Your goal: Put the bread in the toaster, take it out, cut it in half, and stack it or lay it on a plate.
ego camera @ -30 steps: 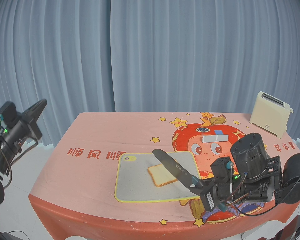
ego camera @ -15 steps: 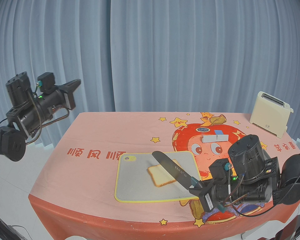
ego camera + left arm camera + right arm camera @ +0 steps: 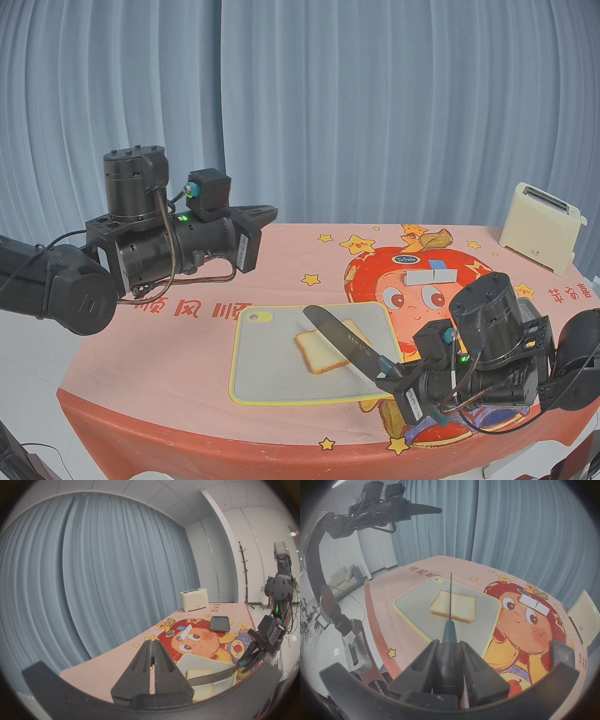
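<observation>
Head view: a slice of bread (image 3: 322,353) lies flat on a grey cutting board (image 3: 269,369) with a yellow rim, near the front of a pink table (image 3: 187,350). The right gripper (image 3: 392,375) sits just past the board's right edge, clamped on the handle of a knife (image 3: 344,340). The dark blade slants across the slice's right part; whether it touches the bread cannot be told. The left gripper (image 3: 265,214) hangs above the table's left side, well apart from the bread, its fingers pressed together and holding nothing. A cream toaster (image 3: 541,228) stands at the far right corner. Two small white blocks (image 3: 430,275) lie between the board and the toaster.

Left wrist view: the closed left gripper (image 3: 152,645) points across the table. Beyond it the knife (image 3: 212,677) crosses the bread (image 3: 200,683). A dark tray (image 3: 219,623) lies farther off, with the toaster (image 3: 194,599) behind it.

Right wrist view: the right gripper (image 3: 449,645) grips the knife handle; the blade (image 3: 450,595), seen edge-on, runs over the middle of the bread (image 3: 461,605). Nothing lies between the blade and the slice.
</observation>
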You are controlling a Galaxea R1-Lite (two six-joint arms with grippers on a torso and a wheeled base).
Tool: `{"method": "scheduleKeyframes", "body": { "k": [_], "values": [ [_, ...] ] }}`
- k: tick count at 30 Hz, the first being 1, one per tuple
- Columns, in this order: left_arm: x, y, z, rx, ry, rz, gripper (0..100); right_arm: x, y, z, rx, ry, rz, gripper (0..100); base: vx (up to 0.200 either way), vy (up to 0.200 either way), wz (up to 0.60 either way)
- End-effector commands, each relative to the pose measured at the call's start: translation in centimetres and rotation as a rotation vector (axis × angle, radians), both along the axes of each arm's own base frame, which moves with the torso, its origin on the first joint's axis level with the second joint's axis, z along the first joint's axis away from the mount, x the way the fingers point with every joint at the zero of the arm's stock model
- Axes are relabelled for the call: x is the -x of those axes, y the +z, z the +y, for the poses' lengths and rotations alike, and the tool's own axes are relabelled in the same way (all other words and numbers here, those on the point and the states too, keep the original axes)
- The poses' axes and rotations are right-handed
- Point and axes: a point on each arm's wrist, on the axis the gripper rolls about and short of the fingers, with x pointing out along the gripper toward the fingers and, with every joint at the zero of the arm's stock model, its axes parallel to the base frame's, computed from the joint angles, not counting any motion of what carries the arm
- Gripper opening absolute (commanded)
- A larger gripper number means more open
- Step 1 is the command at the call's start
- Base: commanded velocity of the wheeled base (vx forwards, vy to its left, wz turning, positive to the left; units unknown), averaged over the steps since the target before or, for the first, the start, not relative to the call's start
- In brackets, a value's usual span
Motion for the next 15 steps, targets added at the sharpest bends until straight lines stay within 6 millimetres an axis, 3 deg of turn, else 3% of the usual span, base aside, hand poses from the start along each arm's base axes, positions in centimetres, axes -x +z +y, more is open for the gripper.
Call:
{"method": "scheduleKeyframes", "body": {
  "k": [1,4,10,15],
  "values": [
    [0.6,1.3,-2.1,-0.033,-0.036,-0.045,0,-0.1,-0.1,0.1,-0.001,-0.002,0.001,0,0.000,0.000,0.00],
    [0.6,1.6,-3.7,-0.031,-0.021,-0.060,0,-0.1,0.0,0.1,-0.003,-0.002,-0.001,0,0.000,0.000,0.00],
    [2.1,-0.3,-7.5,-0.024,-0.105,0.016,0,-0.4,0.1,-0.2,-0.006,-0.016,-0.004,0,0.000,0.000,0.00],
    [1.8,-1.1,-8.2,-0.015,-0.098,0.046,0,-0.4,0.2,-0.2,-0.010,-0.016,-0.007,0,0.000,0.000,0.00]
  ]
}}
